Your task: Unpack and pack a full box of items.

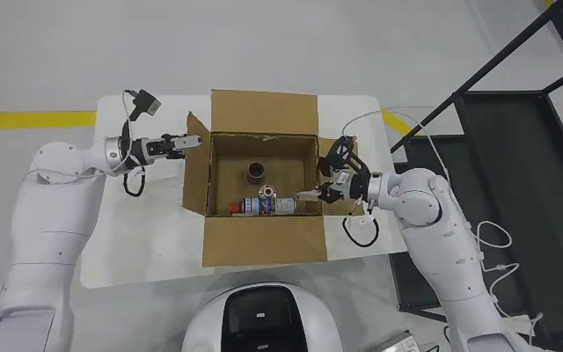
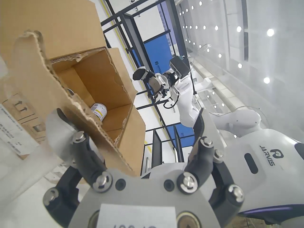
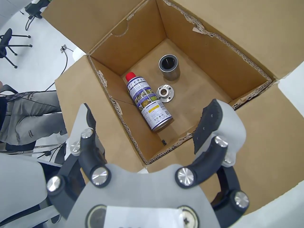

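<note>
An open cardboard box (image 1: 261, 132) stands mid-table with all flaps folded out. On its floor lie a red-capped spray can (image 1: 262, 206) (image 3: 148, 103), a small metal flange (image 1: 266, 190) (image 3: 165, 92) and a dark metal sleeve (image 1: 256, 168) (image 3: 169, 67). My left gripper (image 1: 195, 141) (image 2: 129, 119) is open at the box's left side flap (image 2: 47, 81), whose torn edge runs between its fingers. My right gripper (image 1: 308, 194) (image 3: 149, 119) hangs open over the box's right rim, above the can's base end, holding nothing.
The box sits on a white table (image 1: 141, 238). A black metal rack (image 1: 501, 132) stands just past the table's right side. A tiny black screw (image 3: 163, 141) lies in the box near the can's base. A paper label (image 2: 14, 129) is stuck on the box's outer side wall, below the left flap.
</note>
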Motion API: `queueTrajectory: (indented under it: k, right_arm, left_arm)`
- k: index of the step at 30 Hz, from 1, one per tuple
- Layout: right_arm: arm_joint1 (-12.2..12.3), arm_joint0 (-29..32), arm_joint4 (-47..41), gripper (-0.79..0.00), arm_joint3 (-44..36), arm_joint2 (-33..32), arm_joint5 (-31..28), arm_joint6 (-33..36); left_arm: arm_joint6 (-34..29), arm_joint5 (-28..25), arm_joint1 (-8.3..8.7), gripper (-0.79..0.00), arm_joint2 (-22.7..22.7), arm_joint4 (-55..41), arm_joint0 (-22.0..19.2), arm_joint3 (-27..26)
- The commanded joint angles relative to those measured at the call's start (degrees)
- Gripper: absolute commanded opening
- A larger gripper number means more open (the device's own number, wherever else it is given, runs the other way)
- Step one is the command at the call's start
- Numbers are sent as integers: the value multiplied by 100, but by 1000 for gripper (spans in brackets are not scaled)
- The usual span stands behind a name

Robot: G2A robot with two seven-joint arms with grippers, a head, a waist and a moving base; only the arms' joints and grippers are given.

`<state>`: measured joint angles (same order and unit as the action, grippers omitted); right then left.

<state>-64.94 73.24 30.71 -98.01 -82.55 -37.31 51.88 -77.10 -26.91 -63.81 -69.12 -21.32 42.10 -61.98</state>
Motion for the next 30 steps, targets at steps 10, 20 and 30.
queueTrajectory:
  k: [10, 20, 30]
  right_arm:
    - [270, -41, -2710, 0, 1564, -1333, 555, 959]
    - [339, -436, -2839, 0, 3271, -1177, 758, 1104]
    - [359, -578, -4823, 0, 3216, -636, 724, 2235]
  left_arm:
    - [147, 77, -380, 0, 1250, 42, -597, 530]
    - [440, -198, -622, 0, 1883, 503, -922, 1023]
    - [636, -301, -667, 0, 2019, 819, -960, 1166]
